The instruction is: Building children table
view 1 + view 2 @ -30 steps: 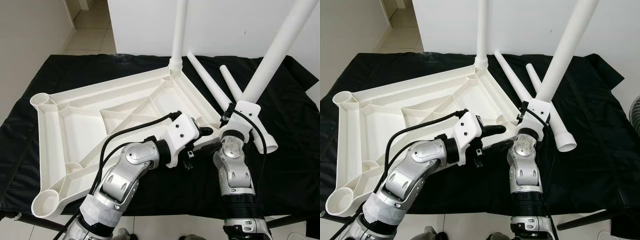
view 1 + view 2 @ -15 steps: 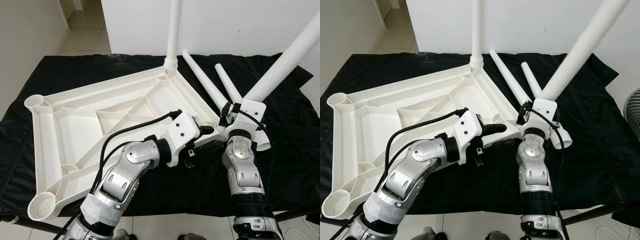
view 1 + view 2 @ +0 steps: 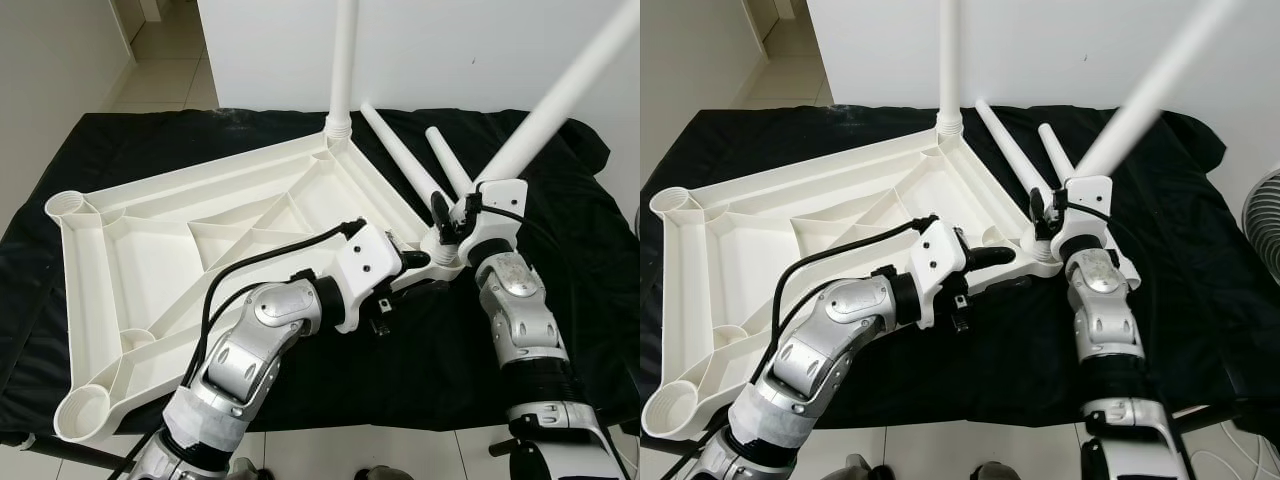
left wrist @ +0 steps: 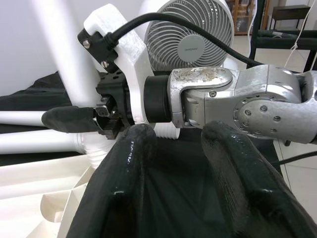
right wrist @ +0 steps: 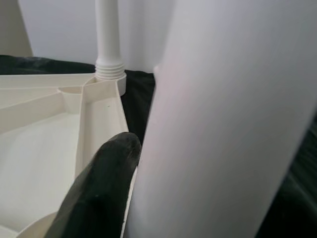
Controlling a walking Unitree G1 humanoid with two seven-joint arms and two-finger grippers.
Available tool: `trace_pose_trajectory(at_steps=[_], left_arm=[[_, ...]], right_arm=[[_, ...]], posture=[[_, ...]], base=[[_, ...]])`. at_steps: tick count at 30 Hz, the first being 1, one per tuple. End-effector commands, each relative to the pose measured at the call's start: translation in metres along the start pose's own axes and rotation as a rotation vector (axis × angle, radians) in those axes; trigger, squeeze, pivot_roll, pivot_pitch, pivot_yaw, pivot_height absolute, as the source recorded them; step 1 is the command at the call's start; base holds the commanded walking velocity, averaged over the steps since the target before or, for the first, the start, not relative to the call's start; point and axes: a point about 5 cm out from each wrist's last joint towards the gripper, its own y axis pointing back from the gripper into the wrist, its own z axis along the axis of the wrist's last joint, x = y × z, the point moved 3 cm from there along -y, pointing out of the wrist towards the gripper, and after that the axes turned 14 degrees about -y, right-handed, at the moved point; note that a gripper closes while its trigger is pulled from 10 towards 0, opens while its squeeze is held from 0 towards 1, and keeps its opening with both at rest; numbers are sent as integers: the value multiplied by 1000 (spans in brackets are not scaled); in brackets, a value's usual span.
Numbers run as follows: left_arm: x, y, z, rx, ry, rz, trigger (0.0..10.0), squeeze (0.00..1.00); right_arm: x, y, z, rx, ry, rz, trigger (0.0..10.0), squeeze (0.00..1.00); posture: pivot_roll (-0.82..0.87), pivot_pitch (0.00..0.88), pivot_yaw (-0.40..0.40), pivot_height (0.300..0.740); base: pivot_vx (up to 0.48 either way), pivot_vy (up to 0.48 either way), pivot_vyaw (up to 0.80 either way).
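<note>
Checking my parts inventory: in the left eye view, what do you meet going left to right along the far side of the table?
Upright leg in the tabletop's corner socket → longer loose leg → shorter loose leg → leg held by right hand.

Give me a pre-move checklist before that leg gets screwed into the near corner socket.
1. Right claw shut on held leg: ok.
2. Held leg upright over corner socket: not ok, tilted.
3. Left claw bracing tabletop at that corner: not ok, open and empty.
4. Threads engaged: cannot tell.
5. Far-corner fitted leg standing upright: ok.
6. Two spare legs lying apart from the socket: ok.
</note>
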Motion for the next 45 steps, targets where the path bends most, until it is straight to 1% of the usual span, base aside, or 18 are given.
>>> trace_pose_trajectory(at_steps=[1, 4, 11, 12, 16, 17, 18, 19, 20, 22, 27, 33, 36, 39, 40, 41, 42, 45], left_arm=[[3, -2, -2, 16, -5, 48, 10000, 0], [3, -2, -2, 16, -6, 51, 10000, 0], [11, -1, -2, 21, -24, 69, 10000, 0], [16, -1, -1, 21, -36, 76, 10000, 0], [33, -2, 5, 2, -19, 96, 10000, 0], [36, -2, 6, -2, -1, 100, 10000, 518], [36, -2, 6, -2, -1, 100, 10000, 518], [40, -2, 8, -12, 23, 101, 10000, 1000], [46, -3, 12, -23, 49, 112, 10000, 1000], [46, -3, 12, -23, 49, 112, 10000, 1000], [70, 0, 23, -56, 133, 159, 10000, 1000], [76, 1, 26, -69, 162, 173, 10000, 1000], [97, 7, 34, -89, 203, 221, 10000, 1000], [102, 8, 33, -74, 207, 231, 10000, 945], [104, 8, 34, -85, 233, 232, 10000, 553], [104, 8, 34, -85, 233, 232, 10000, 553], [105, 7, 38, -100, 258, 229, 10000, 0], [107, 7, 45, -132, 297, 214, 10000, 0]], right_arm=[[-4, 0, -6, 19, -25, 30, 0, 0], [-6, -1, -6, 22, -22, 26, 0, 0], [7, -3, 1, 11, -34, 140, 0, 0], [14, -3, 5, 10, -21, 196, 10000, 0], [26, -3, 27, -30, -58, 341, 10000, 0], [27, -4, 31, -42, -62, 361, 10000, 0], [27, -4, 31, -42, -62, 361, 10000, 0], [30, -3, 35, -46, -73, 394, 10000, 0], [35, -1, 39, -46, -80, 446, 10000, 0], [35, -1, 39, -46, -80, 446, 10000, 0], [54, 13, 38, 2, -62, 627, 10000, 0], [57, 16, 34, 24, -54, 667, 10000, 0], [60, 28, 27, 96, -59, 774, 10000, 0], [61, 32, 25, 109, -52, 800, 10000, 0], [61, 34, 24, 118, -47, 813, 10000, 0], [61, 34, 24, 118, -47, 813, 10000, 0], [61, 36, 21, 136, -46, 828, 10000, 0], [62, 40, 18, 166, -44, 856, 10000, 0]], posture=[[-149, 63, 30, 740], [-149, 63, 30, 740], [-131, 54, 24, 740], [-131, 54, 24, 740], [-127, 53, 27, 740], [-124, 56, 26, 740], [-124, 56, 26, 740], [-122, 56, 28, 740], [-122, 56, 28, 740], [-122, 56, 28, 740], [-112, 57, 24, 740], [-105, 53, 23, 740], [-102, 44, 28, 740], [-103, 42, 30, 740], [-104, 37, 32, 740], [-104, 37, 32, 740], [-104, 37, 32, 740], [-104, 37, 32, 740]], base=[[0, 0, 0], [0, 0, 0], [0, 0, 0], [0, 0, 0], [0, 0, 0], [0, 0, 0], [0, 0, 0], [0, 0, 0], [0, 0, 0], [0, 0, 0], [0, 0, 0], [0, 0, 0], [0, 0, 0], [0, 0, 0], [0, 0, 0], [0, 0, 0], [0, 0, 0], [0, 0, 0]])
